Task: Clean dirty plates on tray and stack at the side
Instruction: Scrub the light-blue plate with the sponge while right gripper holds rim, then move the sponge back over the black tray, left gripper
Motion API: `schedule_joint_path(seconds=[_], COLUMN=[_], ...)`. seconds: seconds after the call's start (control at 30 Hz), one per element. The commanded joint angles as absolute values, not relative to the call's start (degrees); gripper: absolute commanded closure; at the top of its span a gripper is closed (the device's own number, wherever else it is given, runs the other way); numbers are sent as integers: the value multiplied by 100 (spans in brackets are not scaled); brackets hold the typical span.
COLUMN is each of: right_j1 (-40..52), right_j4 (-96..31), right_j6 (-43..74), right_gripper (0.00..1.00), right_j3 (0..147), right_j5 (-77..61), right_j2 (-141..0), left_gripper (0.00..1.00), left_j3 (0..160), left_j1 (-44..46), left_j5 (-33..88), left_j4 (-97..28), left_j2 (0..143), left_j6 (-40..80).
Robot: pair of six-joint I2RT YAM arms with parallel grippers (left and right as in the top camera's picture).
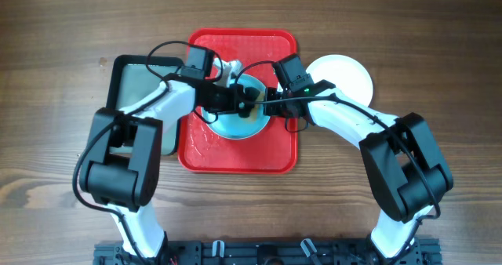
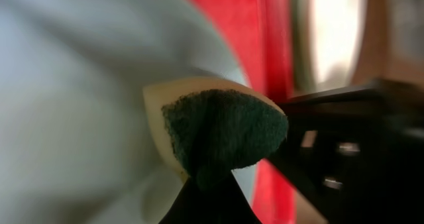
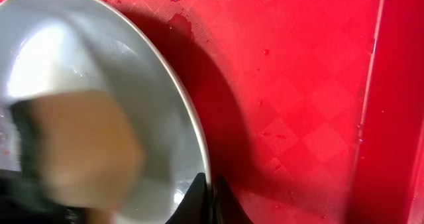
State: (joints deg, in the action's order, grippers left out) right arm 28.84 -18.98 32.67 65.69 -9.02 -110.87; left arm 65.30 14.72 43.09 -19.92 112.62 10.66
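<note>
Table (image 1: 55, 30) holds tray (image 1: 274, 151); left end effector (image 2: 207, 187) pinches sponge (image 2: 218, 128), right end effector (image 3: 211, 196) grips plate (image 3: 99, 52).

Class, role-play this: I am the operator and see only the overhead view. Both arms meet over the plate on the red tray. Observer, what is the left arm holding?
Observer: In the left wrist view, the left gripper is shut on a sponge, green scouring side visible.
Operator: And the right arm?
Observer: The right gripper has its jaws closed on the rim of the plate.
Operator: Is the surface beneath dry?
Observer: No, droplets sit on the tray beside the plate.
</note>
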Motion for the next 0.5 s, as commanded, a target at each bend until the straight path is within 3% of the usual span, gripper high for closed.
schedule_joint_path(seconds=[0.0,0.33,0.37,0.47], right_j1=[2908,2908,2908,2908], right_j4=[-1868,-1865,-1865,-1868], right_j6=[3148,3151,3153,3151], right_gripper=[96,96,92,70], right_j3=[6512,6512,6512,6512], right_j5=[-1050,-1050,-1050,-1048], right_j2=[-10930,-10930,-10930,-10930], left_gripper=[96,96,96,96], left_j3=[6497,6497,6497,6497], left_j1=[878,-375,-471,-725], left_j5=[4989,3485,3186,1984], left_j4=[-1868,-2423,-2541,-2934], left_j2=[10680,9454,9380,9185], left_j6=[1098,1120,1120,1251])
